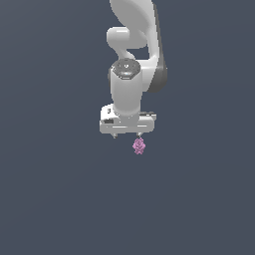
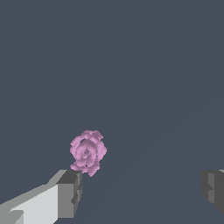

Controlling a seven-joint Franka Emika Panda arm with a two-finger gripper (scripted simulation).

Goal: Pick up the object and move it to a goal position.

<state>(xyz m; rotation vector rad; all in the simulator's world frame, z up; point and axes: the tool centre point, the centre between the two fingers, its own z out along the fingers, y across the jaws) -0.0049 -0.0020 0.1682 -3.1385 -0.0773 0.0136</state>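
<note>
Pink-purple and knobbly, the lumpy object [image 1: 139, 146] is being seen just beyond one fingertip [image 2: 70, 192] of the white gripper [image 1: 127, 135], outside the gap. The fingers are being held spread wide, gripping nothing. Plain grey floor [image 1: 55, 199] is being shown all around

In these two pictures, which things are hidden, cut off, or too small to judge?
- Goal position: no marker shows in either view.
- Arm base: the exterior view's top edge cuts off the arm.
- Tool: the wrist view's edges crop both fingers, so only the tips show.
- Pink object: too small in the exterior view to tell whether it touches a fingertip.
- Heights: the plain grey ground gives no cue.
</note>
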